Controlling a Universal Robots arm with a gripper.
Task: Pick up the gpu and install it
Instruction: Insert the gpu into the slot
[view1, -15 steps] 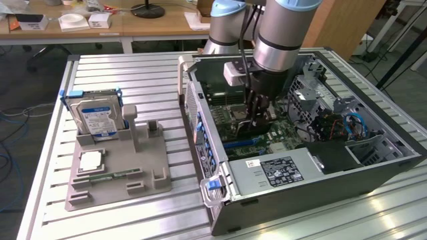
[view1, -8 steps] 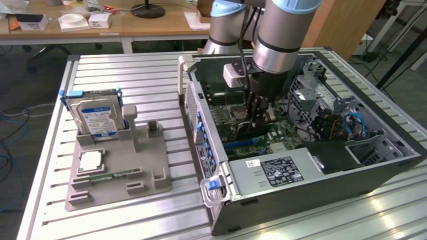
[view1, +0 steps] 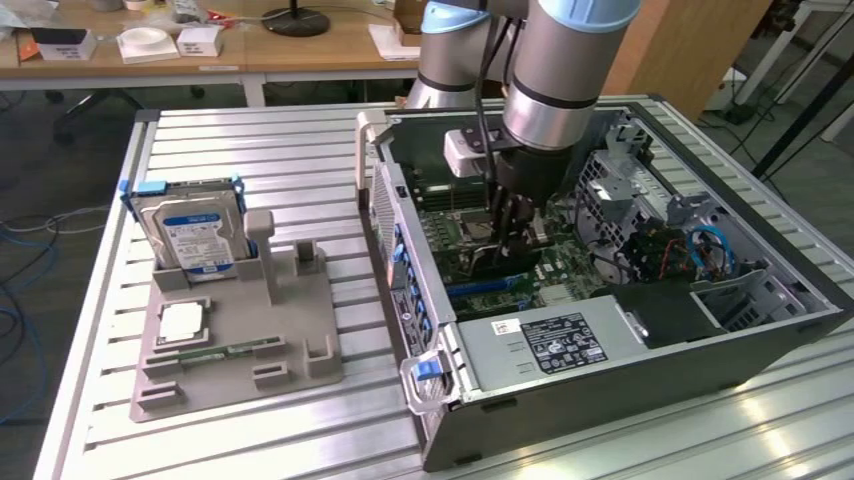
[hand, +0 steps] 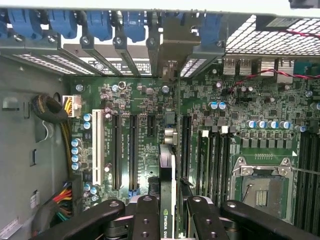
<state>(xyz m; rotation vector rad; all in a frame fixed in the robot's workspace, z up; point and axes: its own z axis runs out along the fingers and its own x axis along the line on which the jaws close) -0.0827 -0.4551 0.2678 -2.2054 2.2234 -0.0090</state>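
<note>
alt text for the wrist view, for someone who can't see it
A black two-fingered claw is shut on a thin dark graphics card held edge-on above a green motherboard inside an open computer case. Black expansion slots lie on either side of the card, with blue slot clips along the case wall beyond.

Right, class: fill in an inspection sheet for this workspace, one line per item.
Surface: ribbed metal table.
Job's things: gpu held edge-on above the motherboard, inside the open computer case.
Clutter: hard drive upright in a grey holder; memory stick lying on it.
End effector: shut on the gpu.
Cables: red, yellow and black wire bundle in the case.
Surroundings: wooden desks behind.
</note>
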